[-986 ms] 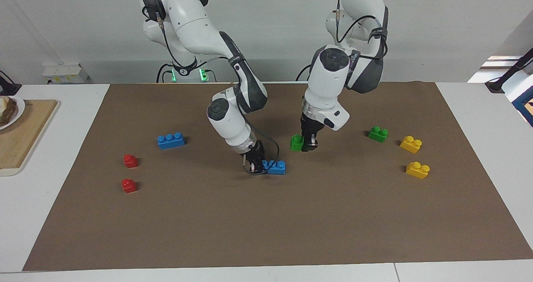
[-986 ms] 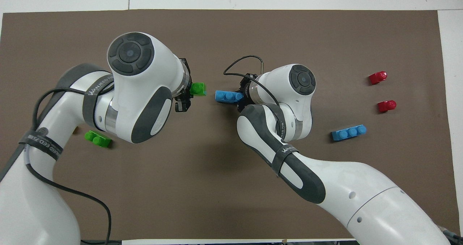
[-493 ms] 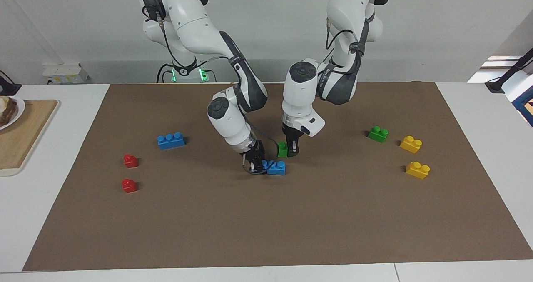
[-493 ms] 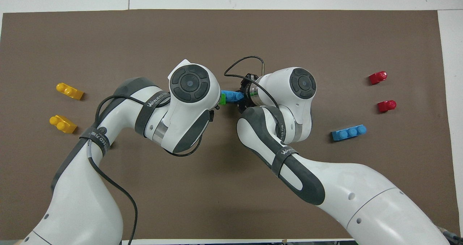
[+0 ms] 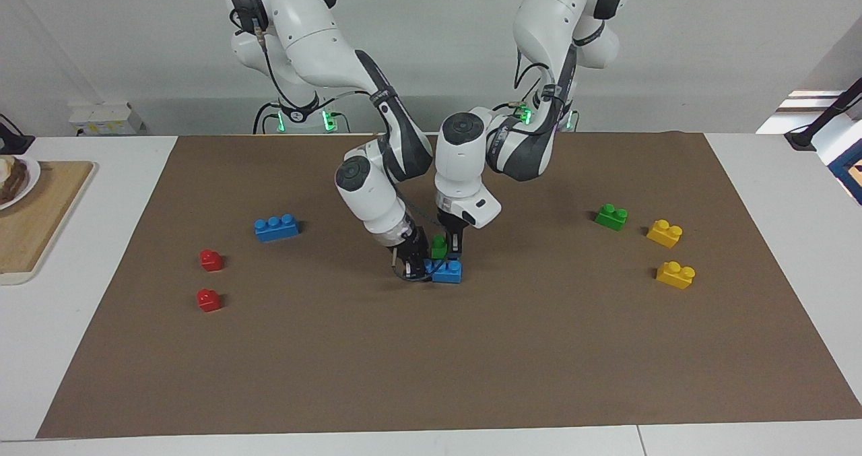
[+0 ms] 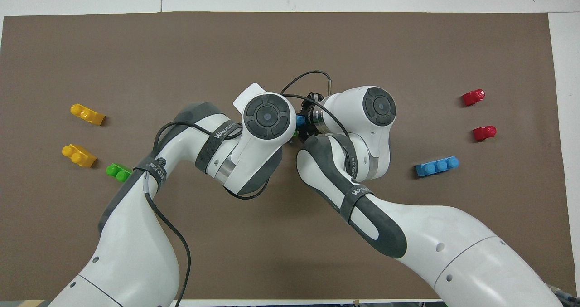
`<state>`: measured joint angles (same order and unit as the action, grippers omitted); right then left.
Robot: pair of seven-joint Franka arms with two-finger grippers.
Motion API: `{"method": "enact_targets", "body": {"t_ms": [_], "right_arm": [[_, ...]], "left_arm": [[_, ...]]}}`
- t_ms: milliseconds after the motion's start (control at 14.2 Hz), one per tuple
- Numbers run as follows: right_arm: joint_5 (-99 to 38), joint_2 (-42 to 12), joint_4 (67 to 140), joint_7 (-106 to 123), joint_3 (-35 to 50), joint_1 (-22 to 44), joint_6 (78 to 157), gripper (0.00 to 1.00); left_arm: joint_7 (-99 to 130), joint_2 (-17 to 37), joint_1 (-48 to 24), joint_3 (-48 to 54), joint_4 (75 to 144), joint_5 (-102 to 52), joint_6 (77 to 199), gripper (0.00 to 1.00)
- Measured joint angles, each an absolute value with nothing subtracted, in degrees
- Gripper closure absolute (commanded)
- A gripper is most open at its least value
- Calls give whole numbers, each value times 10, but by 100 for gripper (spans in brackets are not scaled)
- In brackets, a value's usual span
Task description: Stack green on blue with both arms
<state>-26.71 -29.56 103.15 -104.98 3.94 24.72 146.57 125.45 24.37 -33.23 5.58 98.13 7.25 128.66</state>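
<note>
My right gripper (image 5: 416,267) is shut on one end of a blue brick (image 5: 446,271) that rests on the brown mat (image 5: 471,362) near the middle. My left gripper (image 5: 448,250) is shut on a green brick (image 5: 439,246) and holds it directly over the blue brick's studs; I cannot tell whether they touch. In the overhead view both wrists cover the pair, and only a sliver of the blue brick (image 6: 300,120) shows. A second green brick (image 5: 611,217) (image 6: 118,172) lies toward the left arm's end. A second blue brick (image 5: 277,228) (image 6: 437,166) lies toward the right arm's end.
Two yellow bricks (image 5: 665,233) (image 5: 675,275) lie beside the second green brick toward the left arm's end. Two red bricks (image 5: 211,260) (image 5: 209,300) lie toward the right arm's end. A wooden board (image 5: 40,213) with a plate sits off the mat at that end.
My left gripper has carried the green brick sideways toward the right arm's end, until it is over the blue brick. My right gripper has held the blue brick still.
</note>
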Motion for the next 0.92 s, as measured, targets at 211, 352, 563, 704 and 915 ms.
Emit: {"method": "enact_targets", "body": {"t_ms": [211, 352, 563, 704, 915], "right_arm": [[-267, -295, 1034, -1050, 39, 248, 1469, 100], [-267, -294, 1034, -1050, 39, 248, 1470, 100], [-267, -294, 1036, -1050, 39, 249, 1473, 100], [-267, -293, 1038, -1050, 39, 249, 1476, 100], [-267, -292, 1039, -1050, 39, 249, 1478, 100]], "left_arm": [[1255, 245, -333, 54, 975, 76, 1286, 100], [1255, 247, -333, 50, 961, 84, 1280, 100], [1255, 252, -333, 45, 950, 95, 1276, 100], [1255, 257, -333, 45, 949, 105, 1283, 100], [1255, 262, -333, 45, 949, 107, 1290, 100]]}}
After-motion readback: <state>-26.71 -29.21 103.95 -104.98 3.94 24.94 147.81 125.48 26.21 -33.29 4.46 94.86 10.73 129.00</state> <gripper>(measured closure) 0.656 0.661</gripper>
